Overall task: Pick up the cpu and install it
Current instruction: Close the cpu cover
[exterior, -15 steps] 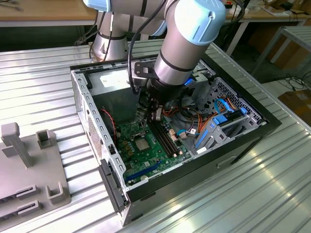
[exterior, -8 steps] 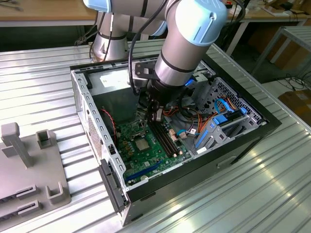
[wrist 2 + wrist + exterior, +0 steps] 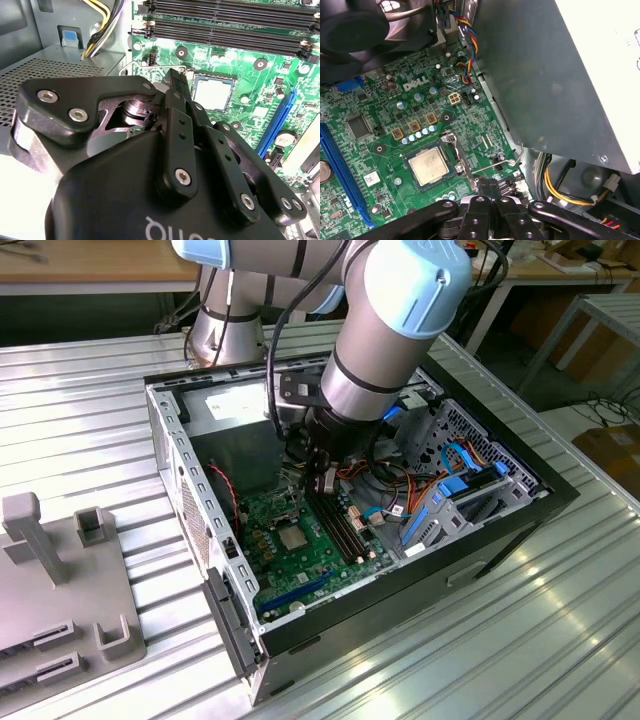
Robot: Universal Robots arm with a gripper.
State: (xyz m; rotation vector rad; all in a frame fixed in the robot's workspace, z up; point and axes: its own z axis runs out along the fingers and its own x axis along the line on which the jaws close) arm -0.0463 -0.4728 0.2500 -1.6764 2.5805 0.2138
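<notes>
The cpu [image 3: 293, 536] [image 3: 212, 93] [image 3: 428, 166], a small square chip with a silver-grey top, lies flat in its socket on the green motherboard [image 3: 300, 570] inside the open computer case [image 3: 480, 540]. My gripper [image 3: 318, 480] [image 3: 175, 81] [image 3: 491, 188] hangs a little above the board, beside the socket and apart from the chip. Its black fingers [image 3: 176, 125] are pressed together with nothing between them. A thin metal socket lever [image 3: 492, 169] lies between the chip and the fingertips.
A grey power supply box [image 3: 545, 75] stands close beside the gripper, with yellow and black cables [image 3: 555, 185] under it. Long black memory slots [image 3: 225, 25], a blue slot [image 3: 340, 170] and a black fan [image 3: 360, 25] border the socket. A grey fixture [image 3: 50, 580] sits at the exterior view's left.
</notes>
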